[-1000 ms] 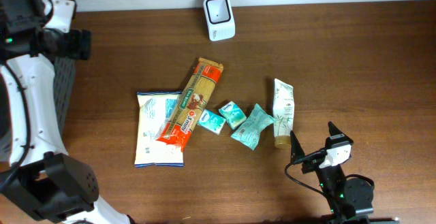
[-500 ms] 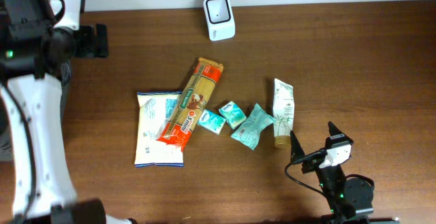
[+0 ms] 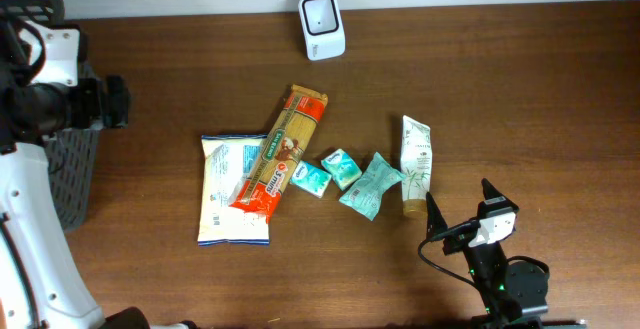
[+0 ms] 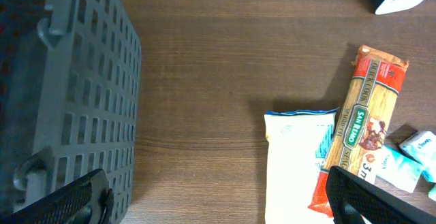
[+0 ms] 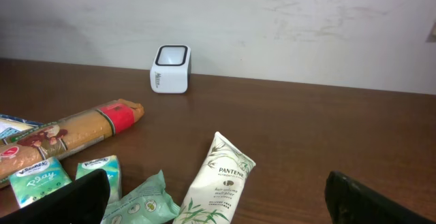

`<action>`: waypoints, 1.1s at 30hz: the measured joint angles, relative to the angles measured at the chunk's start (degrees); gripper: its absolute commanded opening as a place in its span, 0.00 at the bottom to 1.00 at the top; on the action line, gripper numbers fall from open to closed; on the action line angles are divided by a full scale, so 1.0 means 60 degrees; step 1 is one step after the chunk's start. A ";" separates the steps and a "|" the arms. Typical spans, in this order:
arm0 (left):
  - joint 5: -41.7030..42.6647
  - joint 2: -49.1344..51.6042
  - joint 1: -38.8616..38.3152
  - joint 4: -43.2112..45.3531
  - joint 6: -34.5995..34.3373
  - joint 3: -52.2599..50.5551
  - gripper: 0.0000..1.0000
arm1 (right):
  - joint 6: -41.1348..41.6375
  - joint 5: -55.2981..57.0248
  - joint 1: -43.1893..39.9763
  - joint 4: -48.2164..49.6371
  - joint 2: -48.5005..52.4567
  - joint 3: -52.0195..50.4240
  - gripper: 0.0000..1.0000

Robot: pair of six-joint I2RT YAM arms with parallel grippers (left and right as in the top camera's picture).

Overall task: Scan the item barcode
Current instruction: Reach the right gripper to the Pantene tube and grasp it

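- The task names no single item; the tube (image 3: 415, 164), being closest to an arm, is my pick. It lies flat on the counter (image 3: 520, 89), right of the middle and just ahead of the right claw (image 3: 462, 207).
- Its long axis runs almost straight away from that claw, cap end nearest and crimped end toward the back wall. In the right wrist view the tube (image 5: 218, 176) lies between the two fingers, leaning slightly right.
- The right claw (image 5: 216, 183) is spread wide and holds nothing. Gripping across the tube's narrow width probably needs little more than a short reach forward and down.
- No barcode shows on the upturned face, so it is likely underneath.
- The green pouch (image 3: 370, 185) lies just beside the tube on its left and may crowd that finger.
- Further left lie two tissue packs (image 3: 312, 179), the pasta packet (image 3: 283, 154) and, partly under it, the white bag (image 3: 233, 189).
- The scanner (image 3: 322, 12) stands at the back edge, well apart from the tube and up-left of it; the path there looks clear.
- The left claw (image 4: 216, 183) is also spread and empty, near the basket (image 3: 75, 164), far from the tube.
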 measured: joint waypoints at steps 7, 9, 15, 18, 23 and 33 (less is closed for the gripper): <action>0.0138 0.0000 0.0033 0.0000 0.0117 0.0000 0.99 | 0.0004 0.0000 0.0000 0.0000 0.0000 0.0000 0.99; 0.0142 0.0000 0.0033 0.0000 0.0120 0.0000 0.99 | -0.0007 0.0000 0.0000 0.0000 0.0000 0.0000 0.99; 0.0142 0.0000 0.0033 0.0000 0.0120 0.0000 0.99 | -0.0004 -0.0047 0.0000 0.0015 0.0000 0.0000 0.99; 0.0142 0.0000 0.0033 0.0000 0.0120 0.0000 0.99 | 0.0004 -0.0554 0.0000 0.0026 0.0000 0.0000 0.99; 0.0142 0.0000 0.0033 0.0015 0.0120 0.0000 0.99 | -0.0004 -0.1086 0.0000 -0.1402 0.0962 0.1548 0.99; 0.0211 0.0004 0.0033 0.0007 0.0149 -0.0007 0.99 | 0.0000 -0.1260 0.0000 -0.7195 0.7060 0.8914 0.99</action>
